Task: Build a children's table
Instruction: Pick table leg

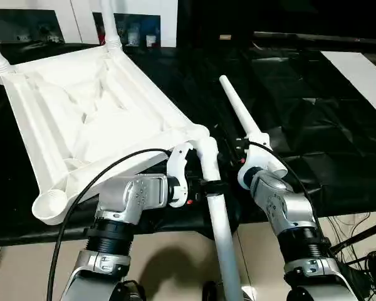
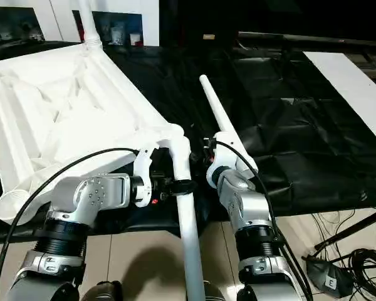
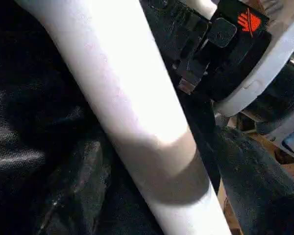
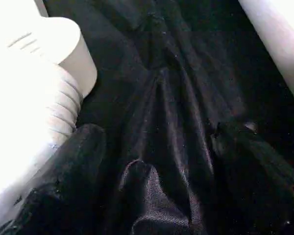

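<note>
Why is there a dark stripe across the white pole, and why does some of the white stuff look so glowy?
In the left wrist view, a grey shadow band crosses the white leg, while its upper part is washed out by bright light. In the right wrist view, the ribbed white end glares so much its detail is lost. In the left eye view, the black sheet shows shiny reflections on its wrinkles.

The tabletop (image 1: 88, 119) lies underside up on the left of the bench (image 1: 338, 157), with two legs (image 1: 109, 25) standing in its far corner sockets. A third leg (image 1: 216, 207) juts toward the robot from its near right corner. A fourth leg (image 1: 241, 116) lies loose just to the right.
</note>
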`<state>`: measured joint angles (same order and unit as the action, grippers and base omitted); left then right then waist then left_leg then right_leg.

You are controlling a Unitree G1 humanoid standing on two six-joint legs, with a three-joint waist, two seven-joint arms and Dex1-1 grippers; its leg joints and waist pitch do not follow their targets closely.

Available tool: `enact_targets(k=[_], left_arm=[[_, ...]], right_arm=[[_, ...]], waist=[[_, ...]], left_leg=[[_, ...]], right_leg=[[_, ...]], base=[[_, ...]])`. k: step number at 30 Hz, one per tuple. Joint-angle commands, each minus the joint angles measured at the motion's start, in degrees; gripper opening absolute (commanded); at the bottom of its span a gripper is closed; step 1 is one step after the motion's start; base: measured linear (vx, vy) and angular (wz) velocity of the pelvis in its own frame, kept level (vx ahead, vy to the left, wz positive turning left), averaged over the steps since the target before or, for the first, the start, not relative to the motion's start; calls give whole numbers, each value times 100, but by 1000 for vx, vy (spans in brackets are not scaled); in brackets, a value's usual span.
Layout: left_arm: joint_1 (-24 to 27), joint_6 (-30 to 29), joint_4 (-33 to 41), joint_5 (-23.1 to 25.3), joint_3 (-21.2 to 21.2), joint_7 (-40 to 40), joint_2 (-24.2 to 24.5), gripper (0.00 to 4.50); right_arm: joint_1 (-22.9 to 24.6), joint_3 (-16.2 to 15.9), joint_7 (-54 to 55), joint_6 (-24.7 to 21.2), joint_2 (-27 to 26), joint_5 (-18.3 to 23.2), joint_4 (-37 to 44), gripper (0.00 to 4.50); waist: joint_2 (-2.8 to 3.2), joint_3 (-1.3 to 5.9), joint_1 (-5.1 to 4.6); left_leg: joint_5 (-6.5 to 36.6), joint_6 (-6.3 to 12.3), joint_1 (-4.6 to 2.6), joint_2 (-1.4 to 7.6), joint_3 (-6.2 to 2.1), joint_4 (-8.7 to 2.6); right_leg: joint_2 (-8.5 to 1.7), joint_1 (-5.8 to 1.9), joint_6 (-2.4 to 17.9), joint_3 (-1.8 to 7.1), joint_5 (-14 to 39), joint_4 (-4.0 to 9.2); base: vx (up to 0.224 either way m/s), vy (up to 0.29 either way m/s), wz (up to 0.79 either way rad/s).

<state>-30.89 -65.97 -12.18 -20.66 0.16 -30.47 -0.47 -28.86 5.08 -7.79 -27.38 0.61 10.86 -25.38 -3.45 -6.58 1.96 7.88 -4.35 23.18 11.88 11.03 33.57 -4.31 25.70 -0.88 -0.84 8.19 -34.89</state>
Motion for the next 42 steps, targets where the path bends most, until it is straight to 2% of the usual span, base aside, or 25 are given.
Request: enact_targets(k=[1,3,4,8,10,13,16,17,21,22,26,27,29,31,32,33,34,35,36,39,40,41,42], left_arm=[[58,5,-65,-47,-44,80,-59,318],[61,35,-83,-65,-26,77,-48,303],[60,41,-78,-97,23,68,-40,282],[53,84,-18,-163,106,3,88,259],[26,83,94,-249,256,-70,213,244],[-22,35,304,-382,489,-173,409,232],[-54,-23,458,-494,619,-254,523,214],[-87,-69,598,-610,716,-333,628,211],[-199,-120,670,-754,921,-312,776,203],[-228,-111,660,-772,978,-292,792,201],[-367,-104,649,-932,1239,-242,793,199],[-515,-96,633,-1116,1525,-138,704,198],[-658,-101,586,-1273,1782,-33,627,198],[-887,58,503,-1348,1965,44,660,198],[-892,60,499,-1351,1971,46,660,198],[-1057,123,381,-1456,2174,140,652,198],[-1150,152,336,-1484,2251,169,670,198],[-1157,154,332,-1486,2257,171,671,198],[-1239,200,284,-1487,2306,185,705,198],[-1504,465,98,-1454,2413,224,859,198],[-1517,475,89,-1457,2421,225,864,198],[-1638,532,50,-1492,2497,249,902,198],[-1654,541,44,-1496,2507,252,907,198]], right_arm=[[69,14,50,-77,9,-18,-71,388],[71,15,58,-79,7,-20,-69,388],[72,16,60,-77,7,-21,-68,388],[68,38,56,-89,23,-5,-45,388],[46,74,55,-110,44,22,-2,388],[-2,137,48,-121,92,59,21,388],[-24,146,39,-115,114,59,0,388],[-34,148,31,-101,126,57,-20,388],[-64,140,12,-82,117,65,-21,388],[-70,138,8,-79,113,66,-22,388],[-89,120,-92,-15,72,126,34,388],[-98,127,-237,23,24,250,150,388],[-102,140,-393,40,-27,393,285,388],[-118,194,-796,45,-165,781,631,388],[-119,196,-803,43,-167,789,636,388],[-148,255,-999,-39,-225,1023,808,388],[-163,273,-1141,-90,-239,1165,910,388],[-164,274,-1151,-93,-240,1175,917,413],[-179,258,-1298,-135,-229,1279,1021,419],[-310,368,-1670,-343,-186,1697,1273,419],[-318,378,-1684,-355,-184,1717,1281,419],[-376,448,-1884,-510,-116,1945,1380,419],[-383,457,-1913,-531,-106,1975,1394,419]], waist=[[51,498,3],[50,500,1],[58,500,2],[67,500,1],[85,507,8],[77,505,-7],[89,497,-14],[72,513,-13],[101,520,5],[75,534,1],[84,542,10],[100,557,17],[88,558,12],[87,563,15],[92,565,17],[91,569,18],[98,569,25],[99,576,27],[96,576,35],[100,577,54],[102,572,59],[104,570,66],[107,573,84]], left_leg=[[1921,-9,-122,-31,-30,-355],[1928,-5,-126,-29,-28,-355],[1931,-6,-127,-29,-30,-357],[1955,-23,-128,-30,-30,-359],[1960,-42,-138,-32,-38,-360],[1968,-65,-132,-22,-39,-370],[2004,-78,-158,-21,-29,-365],[1952,-74,-153,-19,-31,-364],[1840,-91,-160,-16,-23,-359],[1787,-89,-151,-16,-21,-359],[1646,-73,-136,-24,-8,-345],[1614,-75,-143,-23,-10,-339],[1605,-45,-136,-26,-10,-334],[1560,-7,-125,-24,-23,-341],[1589,13,-129,-23,-19,-341],[1580,45,-145,-22,-16,-332],[1528,55,-148,-15,-20,-335],[1509,69,-152,-14,-15,-328],[1436,87,-147,-21,-13,-326],[1354,106,-153,-20,-15,-327],[1346,104,-151,-18,-17,-330],[1335,82,-158,-12,-16,-329],[1346,80,-175,-9,-14,-325]], right_leg=[[-121,-269,459,48,2372,553],[-118,-267,478,49,2330,551],[-120,-269,483,48,2335,549],[-116,-266,500,50,2326,549],[-119,-267,502,48,2301,534],[-123,-280,557,50,2245,522],[-112,-257,563,53,2256,527],[-117,-273,571,56,2211,509],[-110,-267,656,66,1933,472],[-109,-290,682,64,1832,459],[-123,-314,738,75,1660,436],[-125,-323,772,75,1603,425],[-119,-338,830,69,1483,413],[-126,-358,825,61,1450,401],[-124,-356,817,64,1460,405],[-124,-351,822,65,1427,403],[-125,-350,851,67,1362,397],[-120,-353,864,69,1303,390],[-119,-362,885,68,1235,384],[-117,-365,905,70,1168,370],[-120,-364,909,70,1170,372],[-128,-354,918,70,1183,369],[-124,-360,946,71,1157,367]], base=[[0,0,0],[0,0,0],[0,0,0],[0,0,0],[0,0,0],[0,0,0],[0,0,0],[0,0,0],[0,0,0],[0,0,0],[0,0,0],[0,0,0],[0,0,0],[0,0,0],[0,0,0],[0,0,0],[0,0,0],[0,0,0],[0,0,0],[0,0,0],[0,0,0],[0,0,0],[0,0,0]])
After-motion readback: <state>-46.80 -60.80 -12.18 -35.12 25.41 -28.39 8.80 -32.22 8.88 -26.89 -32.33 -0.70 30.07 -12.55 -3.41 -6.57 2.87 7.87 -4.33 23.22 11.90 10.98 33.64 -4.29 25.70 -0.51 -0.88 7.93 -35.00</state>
